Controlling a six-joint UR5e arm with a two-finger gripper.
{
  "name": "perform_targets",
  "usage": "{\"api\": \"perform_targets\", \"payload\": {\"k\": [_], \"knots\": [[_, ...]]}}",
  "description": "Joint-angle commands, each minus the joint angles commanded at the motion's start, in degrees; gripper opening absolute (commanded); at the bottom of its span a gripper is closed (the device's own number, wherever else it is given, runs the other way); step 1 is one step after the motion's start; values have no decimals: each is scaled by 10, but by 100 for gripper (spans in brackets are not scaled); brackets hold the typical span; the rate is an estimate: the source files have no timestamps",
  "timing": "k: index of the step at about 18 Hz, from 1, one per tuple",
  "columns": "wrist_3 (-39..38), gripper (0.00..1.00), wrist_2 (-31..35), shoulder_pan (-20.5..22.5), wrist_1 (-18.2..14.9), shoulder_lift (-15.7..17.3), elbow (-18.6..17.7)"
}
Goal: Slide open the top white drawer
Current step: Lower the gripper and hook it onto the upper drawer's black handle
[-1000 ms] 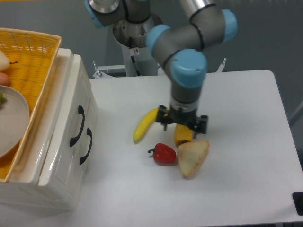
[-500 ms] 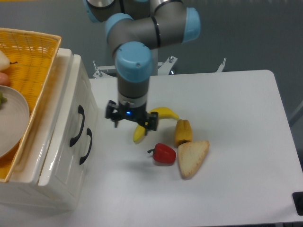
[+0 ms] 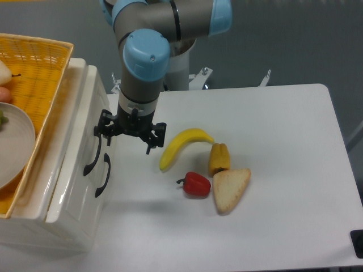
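We see the gripper (image 3: 129, 133) with its black fingers spread open, empty, hanging just beside the curved black handle of the top white drawer (image 3: 85, 148), glossy plastic, at the table's (image 3: 283, 141) left edge. A smooth banana (image 3: 181, 145), shiny red pepper (image 3: 196, 184) and bread wedge (image 3: 230, 187) lie mid-table.

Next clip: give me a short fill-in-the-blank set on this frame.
1. The gripper hovers beside the top white drawer, which is ___.
2. The red pepper lies directly below the ___.
3. The wicker basket sits on ___ of the cabinet.

Missing: closed; banana; top
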Motion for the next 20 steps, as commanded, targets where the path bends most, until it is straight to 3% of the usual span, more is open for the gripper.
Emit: {"api": "perform_targets", "payload": {"k": [20], "knots": [[-63,100,-7,-13,3,-29,-5]]}}
